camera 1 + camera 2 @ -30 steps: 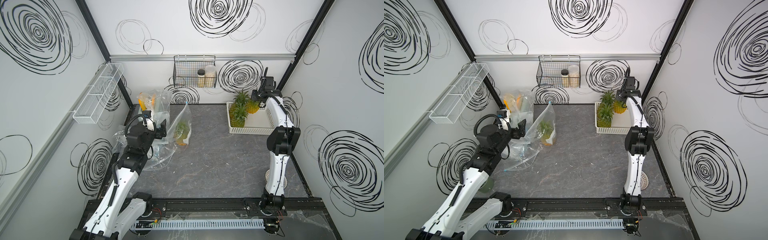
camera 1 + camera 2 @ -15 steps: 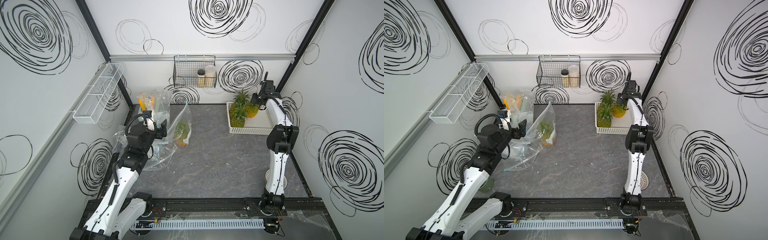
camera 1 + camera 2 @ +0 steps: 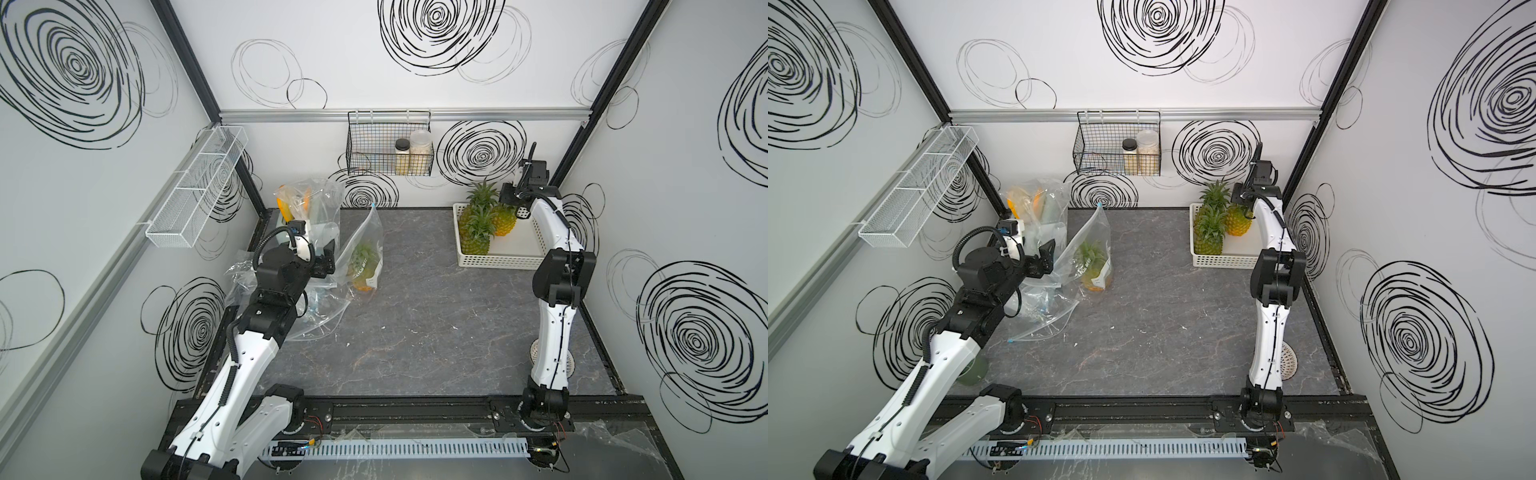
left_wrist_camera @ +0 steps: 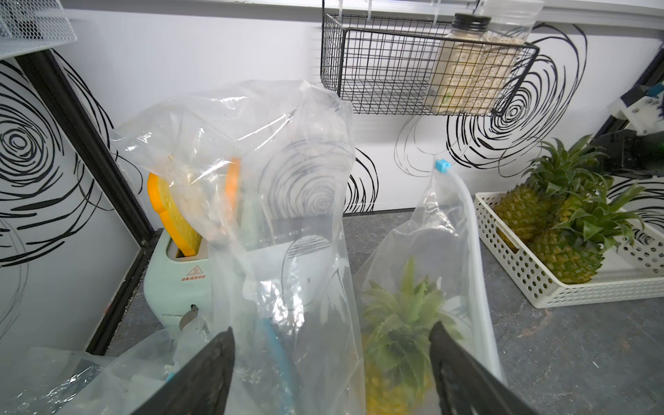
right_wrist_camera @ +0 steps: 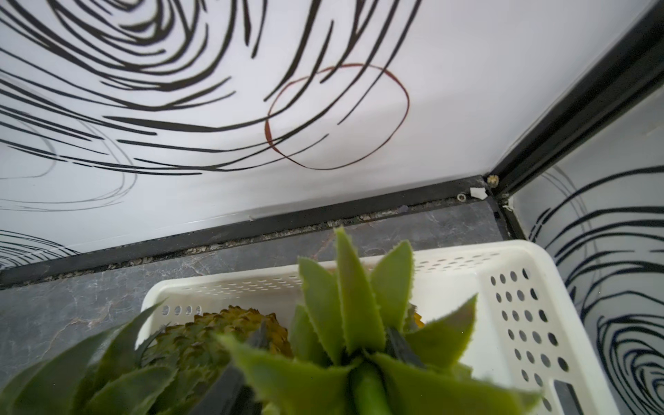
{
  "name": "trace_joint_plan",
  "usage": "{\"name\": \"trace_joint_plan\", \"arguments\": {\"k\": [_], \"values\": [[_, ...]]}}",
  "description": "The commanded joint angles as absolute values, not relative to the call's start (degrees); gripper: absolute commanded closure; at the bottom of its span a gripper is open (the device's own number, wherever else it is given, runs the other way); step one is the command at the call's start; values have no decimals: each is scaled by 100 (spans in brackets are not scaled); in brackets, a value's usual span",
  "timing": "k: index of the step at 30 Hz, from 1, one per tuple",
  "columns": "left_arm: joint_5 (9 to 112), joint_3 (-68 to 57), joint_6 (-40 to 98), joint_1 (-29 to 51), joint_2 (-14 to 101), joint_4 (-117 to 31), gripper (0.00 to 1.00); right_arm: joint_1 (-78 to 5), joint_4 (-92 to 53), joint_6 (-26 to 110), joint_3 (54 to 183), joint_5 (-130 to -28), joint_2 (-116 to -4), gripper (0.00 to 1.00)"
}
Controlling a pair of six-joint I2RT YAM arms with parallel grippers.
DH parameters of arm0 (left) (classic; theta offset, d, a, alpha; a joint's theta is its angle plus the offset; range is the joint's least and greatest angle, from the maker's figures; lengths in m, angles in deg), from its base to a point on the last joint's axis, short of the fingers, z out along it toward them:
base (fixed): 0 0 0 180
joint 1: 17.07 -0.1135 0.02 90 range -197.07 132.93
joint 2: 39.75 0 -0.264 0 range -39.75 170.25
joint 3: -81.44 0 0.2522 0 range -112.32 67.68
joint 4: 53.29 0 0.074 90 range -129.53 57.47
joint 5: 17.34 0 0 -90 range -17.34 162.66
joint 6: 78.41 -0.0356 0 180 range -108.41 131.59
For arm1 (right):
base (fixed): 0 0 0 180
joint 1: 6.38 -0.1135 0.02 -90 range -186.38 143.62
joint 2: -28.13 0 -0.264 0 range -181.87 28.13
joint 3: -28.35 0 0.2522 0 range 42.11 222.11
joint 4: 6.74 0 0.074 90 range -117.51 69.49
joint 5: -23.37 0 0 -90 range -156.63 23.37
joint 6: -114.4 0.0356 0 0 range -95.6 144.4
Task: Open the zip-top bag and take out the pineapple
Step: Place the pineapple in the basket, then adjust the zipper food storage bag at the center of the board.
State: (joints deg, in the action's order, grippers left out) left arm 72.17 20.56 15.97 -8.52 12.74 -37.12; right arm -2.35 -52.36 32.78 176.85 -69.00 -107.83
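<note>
While the pineapple (image 4: 399, 323) is standing crown-up inside the zip-top bag (image 3: 368, 237) at the left of the table (image 3: 415, 332), we are viewing it just ahead of the left gripper (image 4: 330, 330), whose jaws are gaping wide and empty. Its long axis is running vertically, toward the blue slider (image 4: 442, 166) above. We are judging the left arm nearer, forearm reaching forward. The right gripper (image 5: 328, 334) is straddling a crown in the white basket (image 3: 498, 262), well apart. We cannot tell whether it is gripping.

Top views high overhead — wrist views close, forward-facing
</note>
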Motion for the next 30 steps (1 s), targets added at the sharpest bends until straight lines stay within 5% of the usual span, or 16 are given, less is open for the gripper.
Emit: {"name": "trace_joint_plan", "arguments": {"k": [1, 16, 30], "values": [[7009, 2109, 1664, -899, 1311, -4038, 12, -259, -4601, 3366, 17272, -7058, -10228, 41], [6479, 1530, 1523, -693, 1625, -3781, 10, -798, -3494, 3195, 14580, -6457, -7504, 31], [6607, -2412, 1136, 1, 4030, 22, 6, -2191, -3270, 3536, 11864, -6746, -4936, 32]]}}
